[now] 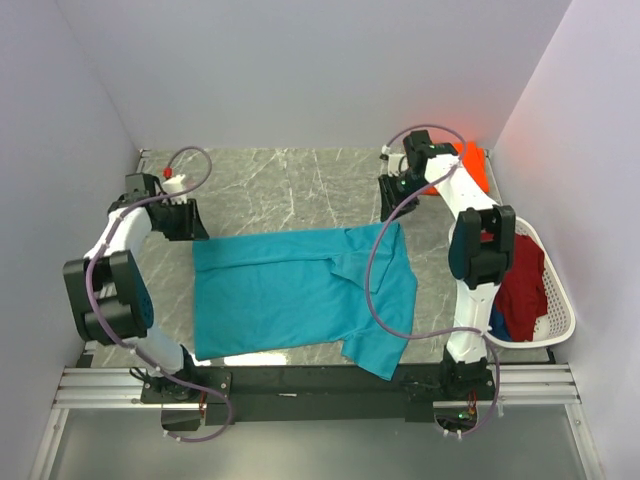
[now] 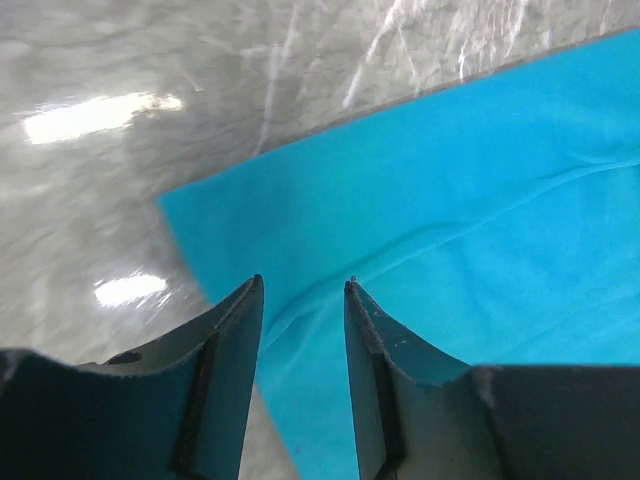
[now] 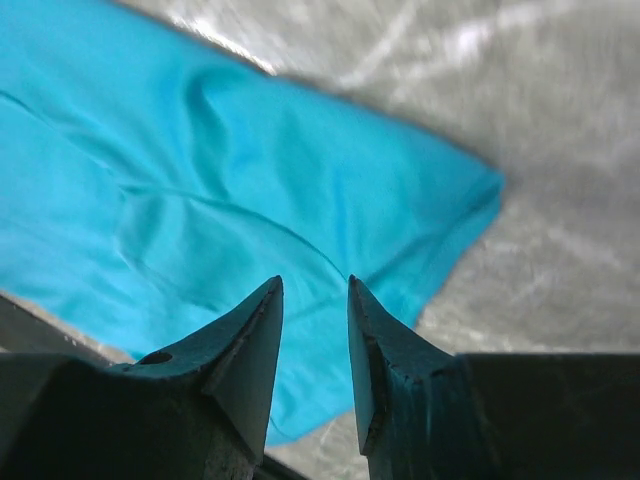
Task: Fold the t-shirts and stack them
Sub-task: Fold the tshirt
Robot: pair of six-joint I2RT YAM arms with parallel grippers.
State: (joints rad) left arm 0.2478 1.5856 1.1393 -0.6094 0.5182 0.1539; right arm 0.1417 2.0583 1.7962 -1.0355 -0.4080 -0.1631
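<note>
Evidently teal t-shirt (image 1: 300,290) lies spread flat mid-table (image 1: 280,185), ready for folding. Left gripper (image 2: 304,283) hangs above far left corner, right gripper (image 3: 315,282) above far right corner; both with fingers spread, pinching nothing. Dark red t-shirt (image 1: 520,285) sits in basket (image 1: 562,300), orange t-shirt (image 1: 476,165) behind right arm.

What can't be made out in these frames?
- orange t-shirt: top view, mostly behind the right arm.
- blue t-shirt in the basket: top view, only a sliver past the right arm.
- teal t-shirt: wrist views, blurred and cut off by frame edges.
</note>
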